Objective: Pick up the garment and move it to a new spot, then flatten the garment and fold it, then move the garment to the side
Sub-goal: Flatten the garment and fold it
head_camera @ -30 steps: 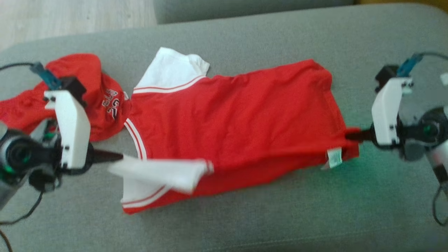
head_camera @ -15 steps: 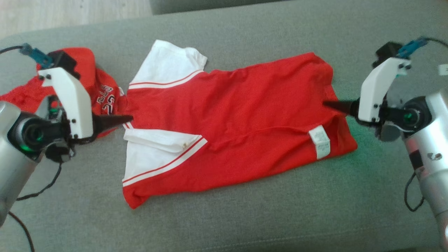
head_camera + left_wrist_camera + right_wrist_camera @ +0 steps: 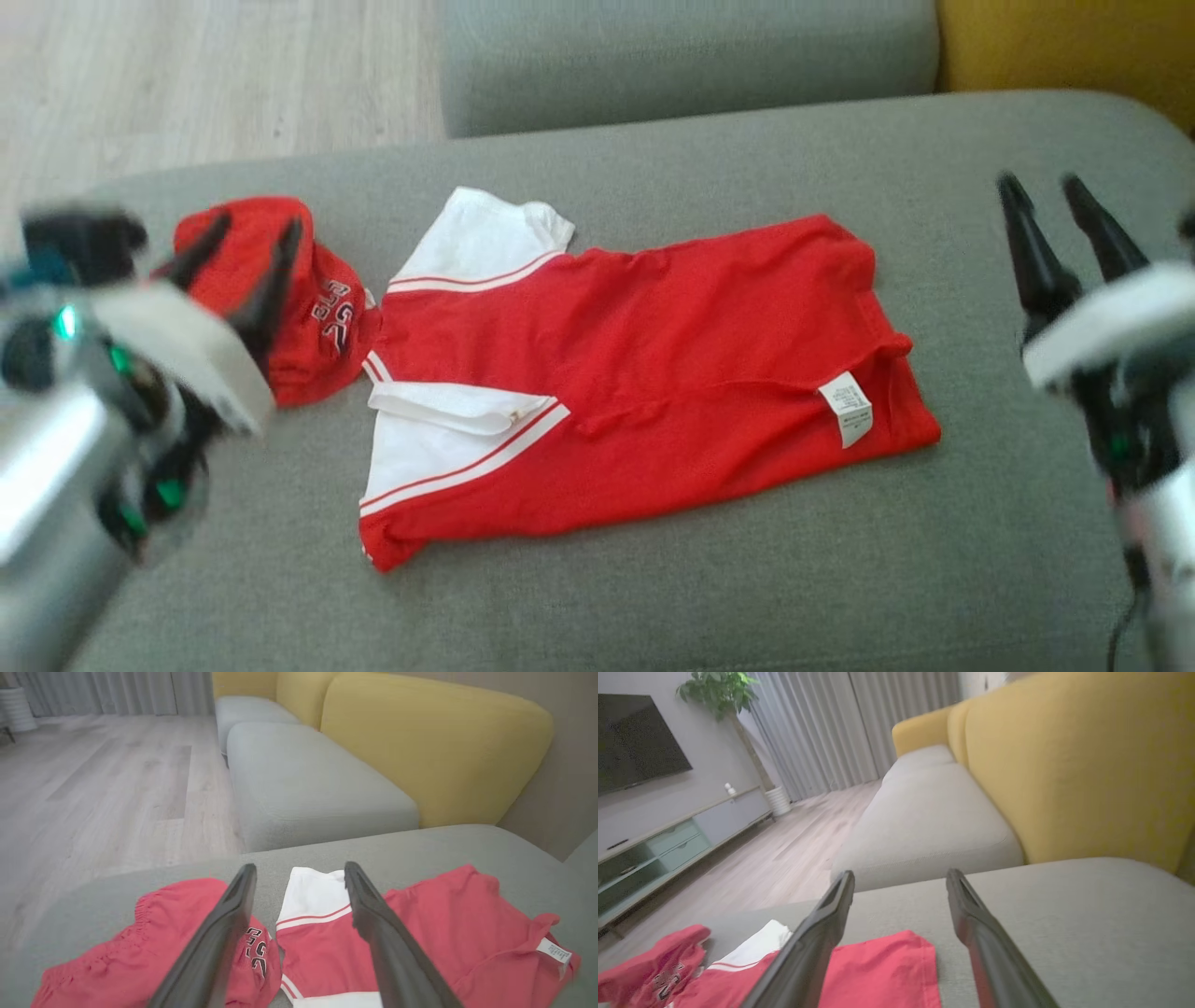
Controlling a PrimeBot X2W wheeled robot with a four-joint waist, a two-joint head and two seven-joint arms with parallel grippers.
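The grey seat cushion (image 3: 653,579) takes up most of the head view. A second grey cushion (image 3: 691,56) lies beyond it at 12 o'clock, a yellow backrest (image 3: 1064,47) sits at 1 o'clock, and pale wooden floor (image 3: 215,84) shows at 11 o'clock.

The garment (image 3: 653,355), a red shirt with white sleeves, lies at the centre of the near cushion. Its neck end points to 9 o'clock and its hem to 3 o'clock. One white sleeve (image 3: 485,238) is spread out at the shirt's 11 o'clock. The other sleeve (image 3: 439,448) lies at its 8 o'clock with a white flap doubled over on top of it. A crease runs along the body from the neck end toward the hem.

A pair of red shorts (image 3: 322,317) with printed lettering is bunched at the shirt's 9 o'clock, touching its neck end.

The left gripper (image 3: 260,224) is at 9 o'clock in the head view and is blurred there. Its fingers point toward 1 o'clock and overlap the shorts. In the left wrist view the two dark fingers stand spread wide with nothing between them, and the shorts and the far sleeve show beyond them.

The right gripper (image 3: 1039,182) is at 3 o'clock, over bare cushion and well apart from the hem. Its fingers point to 12 o'clock, parted wide and empty, which the right wrist view confirms.

A small white label (image 3: 845,409) lies on the red cloth near the hem, at the shirt's 4 o'clock.
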